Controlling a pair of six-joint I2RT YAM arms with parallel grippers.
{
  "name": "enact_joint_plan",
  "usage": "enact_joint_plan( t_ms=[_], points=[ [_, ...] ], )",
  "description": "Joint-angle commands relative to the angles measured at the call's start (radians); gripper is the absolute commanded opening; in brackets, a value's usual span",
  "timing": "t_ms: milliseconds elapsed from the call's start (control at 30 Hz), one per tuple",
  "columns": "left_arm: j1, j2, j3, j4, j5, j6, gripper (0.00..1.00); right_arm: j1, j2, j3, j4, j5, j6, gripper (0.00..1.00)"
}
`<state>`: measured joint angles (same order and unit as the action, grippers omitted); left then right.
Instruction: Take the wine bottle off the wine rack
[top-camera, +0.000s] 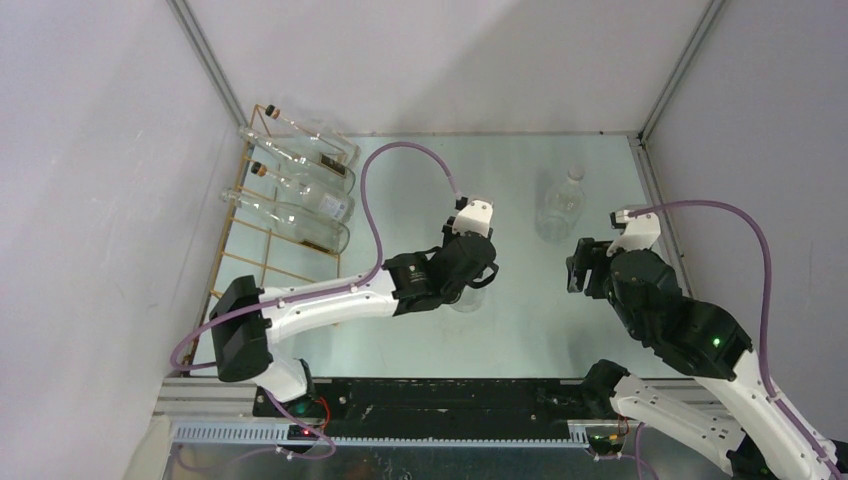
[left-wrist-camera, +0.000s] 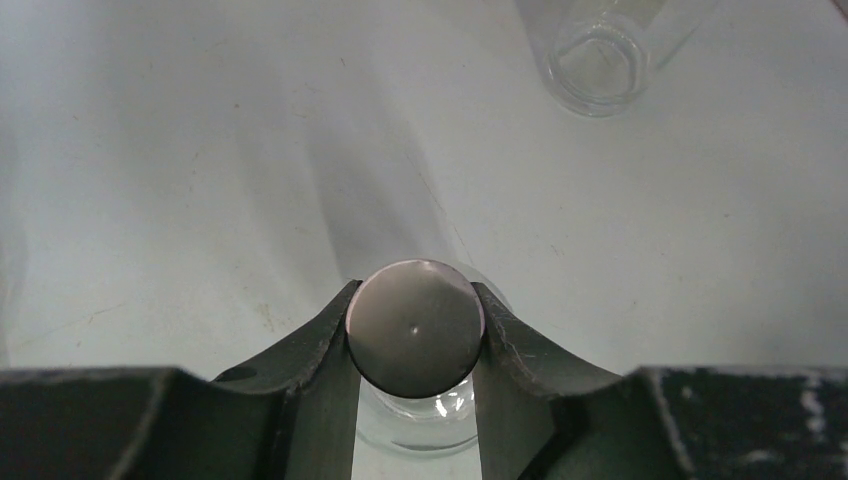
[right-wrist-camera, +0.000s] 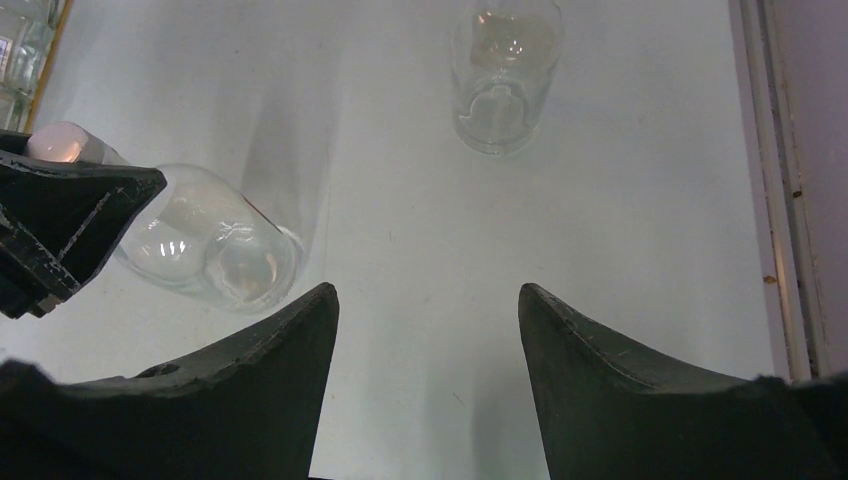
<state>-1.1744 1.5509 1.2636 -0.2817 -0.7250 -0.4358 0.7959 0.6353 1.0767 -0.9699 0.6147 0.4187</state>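
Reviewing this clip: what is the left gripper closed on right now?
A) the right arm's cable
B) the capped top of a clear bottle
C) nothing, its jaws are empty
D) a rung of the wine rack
B: in the left wrist view the left gripper clamps the round cap of a clear bottle from both sides, and the top view shows it well away from the wine rack.

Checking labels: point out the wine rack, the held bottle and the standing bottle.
wine rack (top-camera: 231, 215), top view, left side rail.
held bottle (left-wrist-camera: 415, 328), left wrist view, its round cap.
standing bottle (top-camera: 558, 208), top view, clear body.
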Motion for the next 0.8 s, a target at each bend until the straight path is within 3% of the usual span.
enact_joint_plan(
  t_ms=[0, 267, 400, 467, 767],
  points=[
    [-0.003, -0.04, 0.007, 0.157, -0.053, -0.045, 0.0, -0.004, 0.017, -0.001, 0.018, 0.004, 0.002, 0.7],
    [-0.015, -0.031, -0.035, 0.161, -0.044, -0.082, 0.02, -0.004, 0.003, -0.031, 0.031, -0.002, -0.003, 0.7],
    [-0.019, -0.027, -0.039, 0.155, -0.047, -0.083, 0.22, -0.004, 0.001, -0.033, 0.027, -0.003, -0.006, 0.7],
    [-0.021, -0.028, -0.039, 0.153, -0.051, -0.084, 0.4, -0.003, 0.0, -0.037, 0.031, -0.007, -0.011, 0.7],
    [-0.023, -0.038, -0.022, 0.136, -0.066, -0.088, 0.6, -0.003, -0.003, -0.048, 0.042, -0.024, -0.017, 0.71]
  ],
)
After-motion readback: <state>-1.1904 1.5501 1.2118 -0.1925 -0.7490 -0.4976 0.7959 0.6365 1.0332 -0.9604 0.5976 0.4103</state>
